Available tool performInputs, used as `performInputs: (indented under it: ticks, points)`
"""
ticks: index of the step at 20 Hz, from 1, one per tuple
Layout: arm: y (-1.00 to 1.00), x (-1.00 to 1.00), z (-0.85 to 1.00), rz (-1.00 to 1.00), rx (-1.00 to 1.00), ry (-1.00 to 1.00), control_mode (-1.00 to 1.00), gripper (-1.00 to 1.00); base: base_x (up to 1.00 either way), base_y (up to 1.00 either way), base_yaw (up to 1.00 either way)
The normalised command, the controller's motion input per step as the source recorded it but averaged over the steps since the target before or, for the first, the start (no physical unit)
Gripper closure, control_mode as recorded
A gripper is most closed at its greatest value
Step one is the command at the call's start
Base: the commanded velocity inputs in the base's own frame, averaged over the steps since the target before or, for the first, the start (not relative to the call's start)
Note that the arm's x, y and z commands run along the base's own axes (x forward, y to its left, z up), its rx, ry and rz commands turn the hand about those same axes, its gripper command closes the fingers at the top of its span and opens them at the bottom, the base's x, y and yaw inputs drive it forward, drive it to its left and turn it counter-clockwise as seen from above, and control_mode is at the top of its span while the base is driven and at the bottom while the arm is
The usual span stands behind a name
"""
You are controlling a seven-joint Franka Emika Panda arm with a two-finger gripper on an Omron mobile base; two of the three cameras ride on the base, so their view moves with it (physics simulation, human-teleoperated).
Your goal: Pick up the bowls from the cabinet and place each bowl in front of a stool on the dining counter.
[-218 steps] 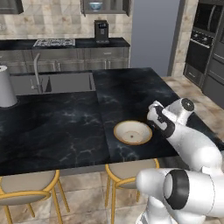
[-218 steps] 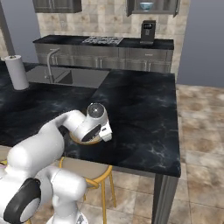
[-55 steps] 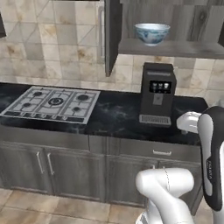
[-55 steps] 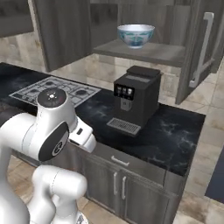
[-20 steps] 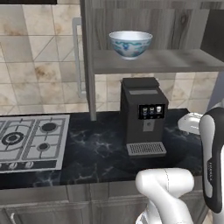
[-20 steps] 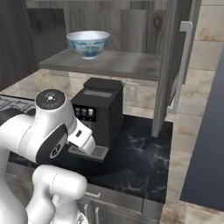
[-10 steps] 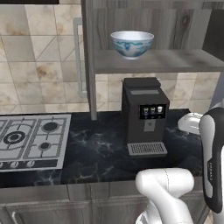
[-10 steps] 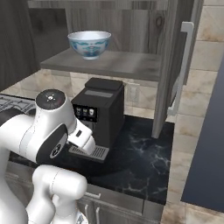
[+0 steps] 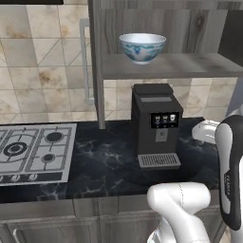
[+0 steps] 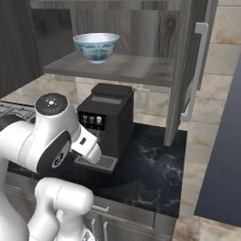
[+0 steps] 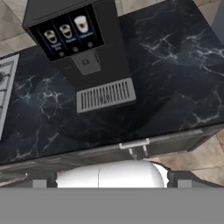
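Note:
A deep white bowl with a blue floral pattern stands upright on the grey shelf of the open wood-grain cabinet. My gripper hangs low on the folded arm, well below the shelf and in front of the coffee machine, aimed down at the counter. The hand's white housing also shows in the left base view. The jaws stand wide apart with nothing between them. The dining counter is out of view.
A black coffee machine stands on the black marble counter right under the shelf. A gas hob lies to the left. Open cabinet doors flank the shelf. Grey base cupboards sit below.
The whole picture has shifted only very slightly, so the base has barely crept. The arm keeps its folded pose and the bowl sits unmoved on the shelf.

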Motion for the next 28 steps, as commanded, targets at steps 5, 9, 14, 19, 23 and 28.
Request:
performInputs:
  ticks: [5,9,14,19,23,28]
  points:
    - [0.16,0.00,0.48,0.00,-0.01,-0.05,-1.00,-1.00,0.00,0.00,0.00]
    - [0.36,0.06,0.54,0.00,-0.02,-0.06,-1.00,-1.00,0.00,0.00,0.00]
    - [0.51,0.10,0.53,-0.07,-0.01,-0.13,-1.00,-1.00,0.00,0.00,0.00]
    - [0.15,0.14,0.56,-0.10,0.02,-0.22,-1.00,-1.00,0.00,0.00,0.00]
    - [-0.05,0.18,0.44,0.00,0.06,-0.20,-1.00,-1.00,0.00,0.00,0.00]
    - [-0.07,0.45,0.41,0.03,0.08,-0.10,-1.00,-1.00,0.00,0.00,0.00]
